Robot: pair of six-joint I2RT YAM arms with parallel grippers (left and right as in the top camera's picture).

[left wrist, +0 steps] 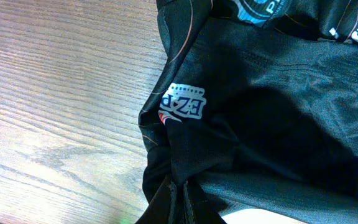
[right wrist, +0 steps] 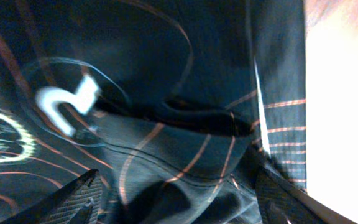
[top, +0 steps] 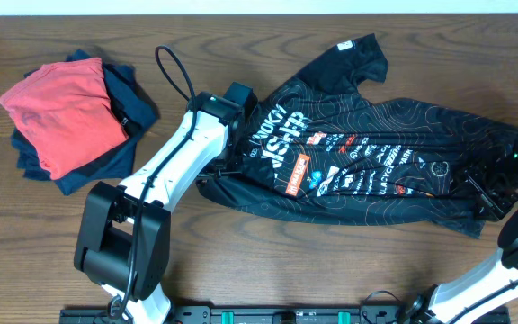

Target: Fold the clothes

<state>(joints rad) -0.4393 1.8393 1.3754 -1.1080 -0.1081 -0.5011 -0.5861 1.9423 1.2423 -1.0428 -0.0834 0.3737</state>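
Note:
The clothes, a black jersey [top: 376, 153] with orange contour lines and white lettering, lie crumpled across the middle and right of the table, one sleeve pointing to the back. My left gripper [top: 216, 169] sits at the jersey's left edge. In the left wrist view the left gripper [left wrist: 179, 198] is shut on a pinch of the black cloth [left wrist: 278, 124] beside a small white logo [left wrist: 184, 107]. My right gripper [top: 486, 193] is at the jersey's right end. Seen from the right wrist, the right gripper [right wrist: 182, 205] is open, its fingers [right wrist: 73, 199] wide apart over rumpled cloth [right wrist: 166, 143].
A stack of folded garments, a red one [top: 66, 112] on top of navy ones [top: 129, 103], lies at the back left. Bare wooden table [top: 331, 261] lies in front of the jersey. A black rail [top: 268, 315] runs along the front edge.

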